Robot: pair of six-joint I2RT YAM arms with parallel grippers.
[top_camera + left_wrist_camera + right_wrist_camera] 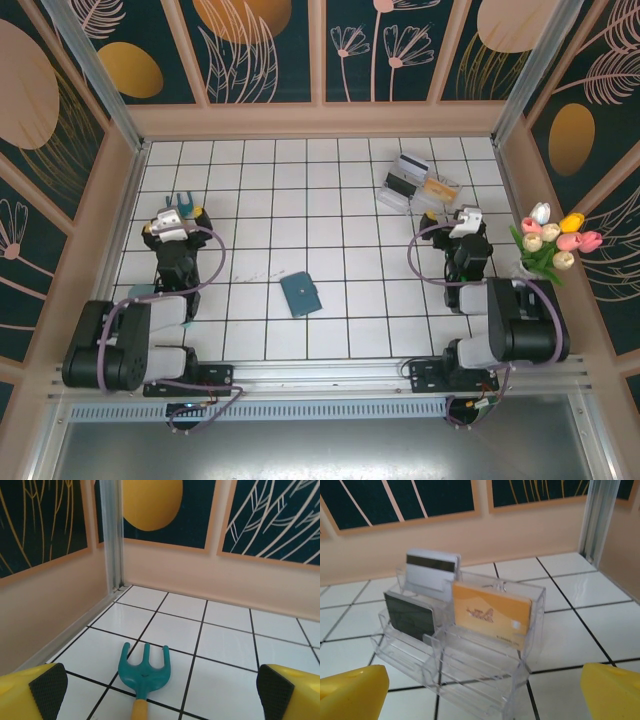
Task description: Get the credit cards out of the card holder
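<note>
The left gripper (160, 690) is spread wide, its yellow fingers (45, 690) with dark pads at the two lower corners of the left wrist view and nothing between them; from above the left gripper (178, 215) sits on the left side of the white tiled table (330, 220). Just ahead of its fingertips lies a small teal hand rake (144, 667) with a yellow-orange handle, prongs towards the far wall, flat on the tiles and apart from both fingers. The right gripper (482, 695) is spread as well, gripping nothing, and from above the right gripper (463, 218) is on the right side of the table. Just in front of it stands a clear plastic tray (470, 680) with stepped slots – in it, upright, a grey-white card (431, 570) with a dark stripe at the back left, a dark card (410, 614) lower on the left, and a yellow-orange card (492, 612) on the right. The teal card holder (299, 294) lies folded shut and flat on the tiles between the two arms, towards the near edge – well apart from both grippers and from the tray (412, 190). A bunch of tulips (553, 240) stands at the right edge, beside the right arm
</note>
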